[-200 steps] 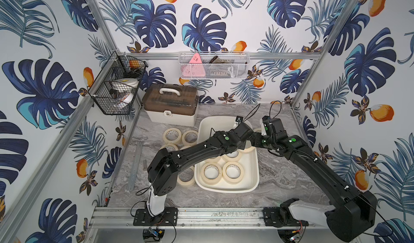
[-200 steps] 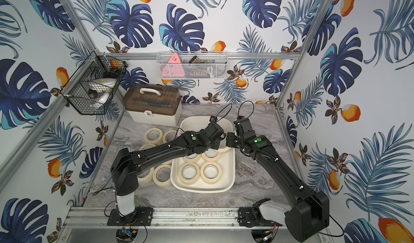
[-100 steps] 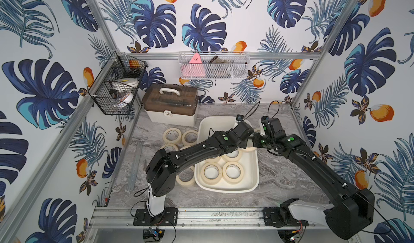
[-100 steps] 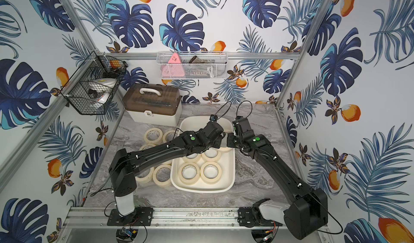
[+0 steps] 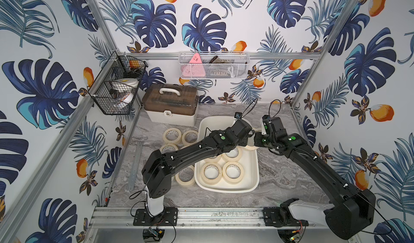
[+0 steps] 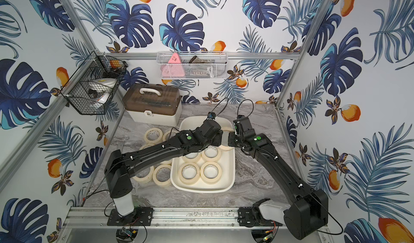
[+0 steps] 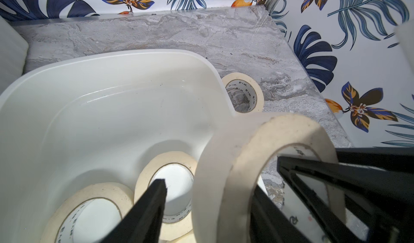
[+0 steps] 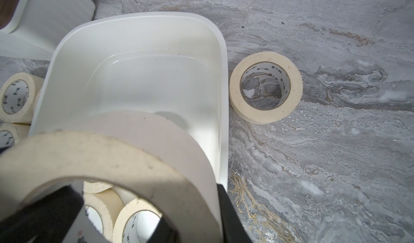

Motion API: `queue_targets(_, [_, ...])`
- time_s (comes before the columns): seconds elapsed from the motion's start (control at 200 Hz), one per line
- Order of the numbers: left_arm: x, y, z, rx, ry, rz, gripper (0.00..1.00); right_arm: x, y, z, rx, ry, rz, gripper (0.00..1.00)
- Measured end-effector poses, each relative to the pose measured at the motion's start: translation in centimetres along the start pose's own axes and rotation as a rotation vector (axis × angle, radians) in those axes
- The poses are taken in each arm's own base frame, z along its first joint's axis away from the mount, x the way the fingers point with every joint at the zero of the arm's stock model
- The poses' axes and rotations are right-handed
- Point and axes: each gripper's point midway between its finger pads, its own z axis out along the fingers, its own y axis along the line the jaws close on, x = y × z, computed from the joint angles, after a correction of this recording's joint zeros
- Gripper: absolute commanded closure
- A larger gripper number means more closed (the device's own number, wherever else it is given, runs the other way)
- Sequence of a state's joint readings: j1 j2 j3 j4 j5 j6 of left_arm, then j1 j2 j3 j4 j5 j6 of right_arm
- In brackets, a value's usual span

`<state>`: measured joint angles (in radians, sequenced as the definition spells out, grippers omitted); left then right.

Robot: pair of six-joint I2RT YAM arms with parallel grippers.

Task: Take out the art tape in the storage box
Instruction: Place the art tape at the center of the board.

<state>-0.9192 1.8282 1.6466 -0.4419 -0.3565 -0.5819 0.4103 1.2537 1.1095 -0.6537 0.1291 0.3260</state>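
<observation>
Art tape [image 5: 233, 181]: cream-beige masking-tape rings with white printed cores. They sit in three places: flat in the storage box, flat on the table, and one lifted between the two grippers.
Table [image 5: 280, 177]: grey marble-pattern top that carries everything below.
Arms: the black left arm [image 5: 190, 150] reaches in over the box from the left. The black right arm [image 5: 313, 163] comes in from the right. Their ends meet above the box's far right part.
Storage box [image 5: 226, 189]: shallow off-white plastic tub with a rolled rim and no lid, at mid-table. At least four rolls lie flat in its near half, side by side. In both wrist views the floor of its far half is bare.
Case [image 5: 171, 107]: white plastic case with a brown translucent lid and a white handle, lid down. It stands behind the box and to its left.
Baskets: a black wire basket [image 5: 116, 91] hangs on the left wall. A white mesh basket [image 5: 214, 66] hangs on the back wall.
Table rolls [image 5: 172, 141]: several lie flat to the left of the box, some partly under the left arm. One more [image 8: 264, 116] lies flat just beside the box's right rim.
Held roll [image 7: 224, 163]: stands on edge in the air over the box's right side.
Right gripper [image 5: 257, 140]: clamped on the held roll's wall, with one finger [image 8: 226, 210] outside the ring and the other inside it.
Left gripper [image 5: 249, 138]: jaws apart. One finger [image 7: 154, 208] stands clear of the roll's outer face, with a gap showing. The other shows dark through the ring's hole, and I cannot tell whether it touches.
</observation>
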Motion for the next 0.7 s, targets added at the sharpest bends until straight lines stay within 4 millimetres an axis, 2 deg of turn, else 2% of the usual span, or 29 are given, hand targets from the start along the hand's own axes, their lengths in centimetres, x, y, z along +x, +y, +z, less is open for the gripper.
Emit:
queue_targets(0.11, [-0.7, 0.1, -1.5, 0.024, -0.015, -0.011, 0.13, 0.0, -0.7, 0.4, 0.036, 0.011, 0.007, 1.0])
queue_targets(0.235, [-1.5, 0.5, -3.1, 0.042, -0.038, -0.024, 0.07, -0.7, -3.1, 0.7, 0.113, 0.018, 0.055, 1.0])
queue_targets(0.34, [-1.5, 1.0, -3.6, 0.042, -0.045, -0.025, 0.06, -1.8, -6.4, 1.0, 0.195, 0.003, 0.141, 1.0])
queue_targets(0.545, [-1.1, 1.9, -2.7, 0.008, -0.027, -0.021, 0.05, -1.6, -14.2, 2.2, 0.393, 0.019, 0.345, 1.0])
queue_targets(0.701, [-0.1, 2.7, -2.2, -0.014, -0.001, -0.013, 0.05, -1.5, -18.5, 4.0, 0.501, 0.05, 0.437, 1.0])
